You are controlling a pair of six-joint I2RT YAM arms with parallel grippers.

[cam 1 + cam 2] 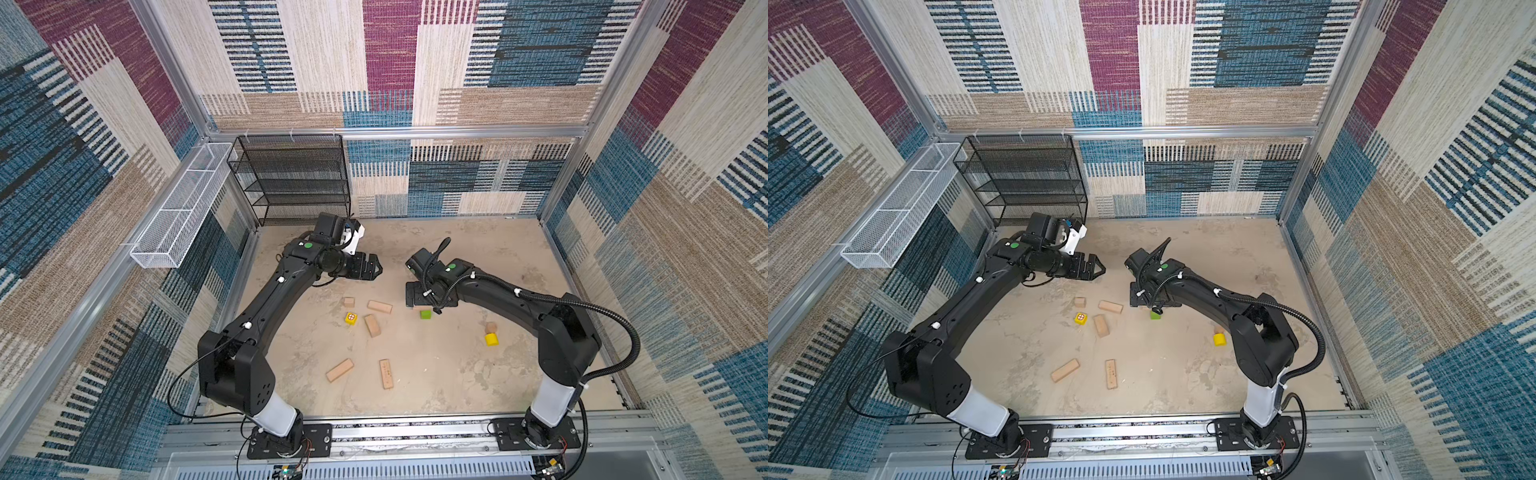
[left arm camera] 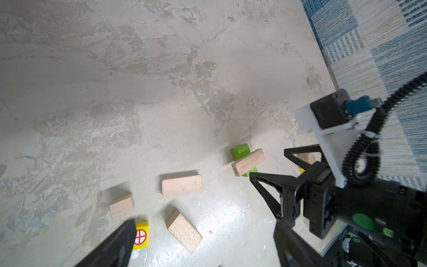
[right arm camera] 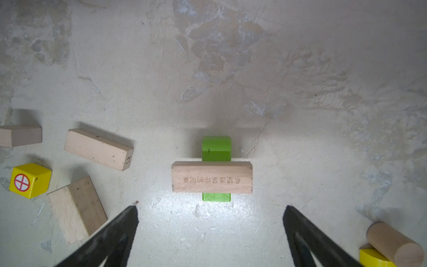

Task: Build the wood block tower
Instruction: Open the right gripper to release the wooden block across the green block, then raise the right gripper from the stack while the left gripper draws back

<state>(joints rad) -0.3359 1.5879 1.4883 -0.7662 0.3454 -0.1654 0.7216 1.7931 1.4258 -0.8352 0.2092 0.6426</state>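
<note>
Nearest the arm bases, 2 wood blocks lie alone on the tabletop (image 1: 449, 386): a slanted tan brick (image 1: 340, 370) and a dotted tan brick (image 1: 386, 374), near each other but not touching. Only the top views have these, neither wrist cam catches them. Bit further back on the right is the yellow cylinder (image 1: 491, 339) w/ the tan round piece (image 1: 491, 327) touching it. The right wrist cam shows the round one lying partly over the yellow one. Mid-left there's a cluster: red-marked yellow cube (image 1: 351, 318), angled brick (image 1: 372, 325) just beside it, a brick w/ digits on its end (image 3: 99, 149), and a small tan cube (image 1: 348, 301), all flat, none stacked. Then the wood block tower (image 1: 425, 314), 2 levels: green oblong (image 3: 216, 148) flat on the tabletop, printed tan brick (image 3: 212, 176) laid across it, both green ends sticking out. Top views barely show it bc the right wrist hangs over it, just a green end and a sliver of tan. The right wrist cam looks straight at it and the left wrist cam gets it side-on. Right pincer (image 3: 211, 208) is released, fingers spread wide w/ nothing between them. The tower sits just ahead of the tips, lined up w/ the gap, not touching afaict. Left pincer (image 1: 379, 268) is further back and to the left, also released and empty, hanging above the tabletop, well apart from the tower. Back wall has a black mesh shelf (image 1: 291, 178), and there's a white wire basket (image 1: 183, 208) on the left wall.
</note>
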